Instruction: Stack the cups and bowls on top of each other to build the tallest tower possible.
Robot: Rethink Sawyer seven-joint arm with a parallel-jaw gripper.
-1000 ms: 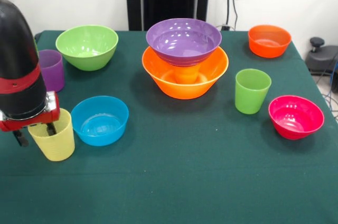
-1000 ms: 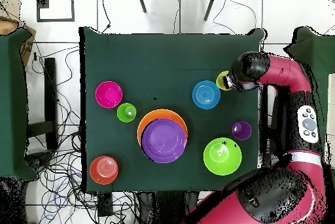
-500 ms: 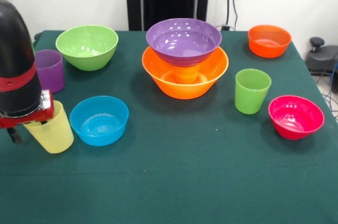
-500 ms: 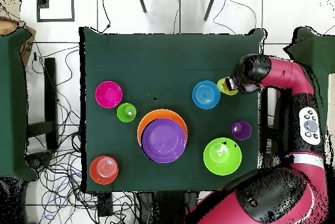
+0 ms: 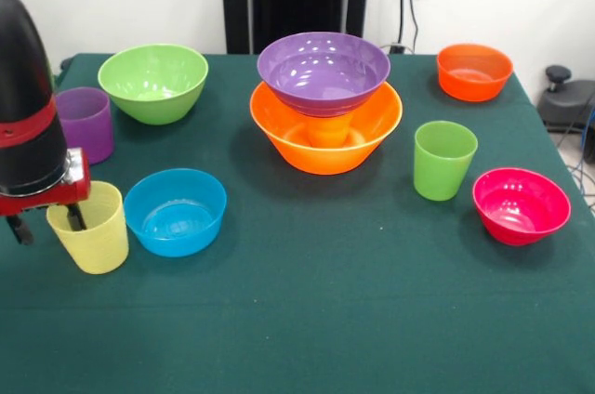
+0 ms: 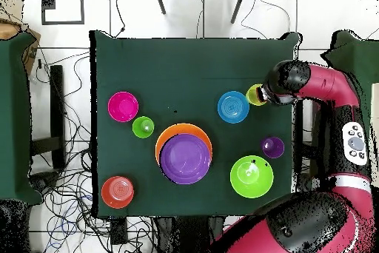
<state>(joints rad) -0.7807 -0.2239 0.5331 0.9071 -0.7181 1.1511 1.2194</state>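
Front view first. Hangs the gripper (image 5: 51, 227) over the pale yellow cup (image 5: 88, 238) with the jaws spread wide: one finger (image 5: 78, 217) down inside, the other outside and clear of the wall. Pinches nothing yet, by the look of it. Stands upright near the table's (image 5: 307, 320) left edge, that cup, just beside the blue bowl (image 5: 175, 211). Has the purple cup (image 5: 82, 123) behind it, near the same edge. Waits well apart, toward the middle of the far side: the tower (image 5: 321, 97), with the purple bowl (image 5: 323, 64) sitting on an orange cup in the large orange-yellow bowl (image 5: 325, 148).

Could go wrong in a few ways from here. Might tip the cup or let it slip, since closing would grab only one thin wall. Might bump the blue bowl on the way up, being so close. Might knock the purple bowl off if carried too low, since it sits high. Might rock the tower if dropped in off-centre.
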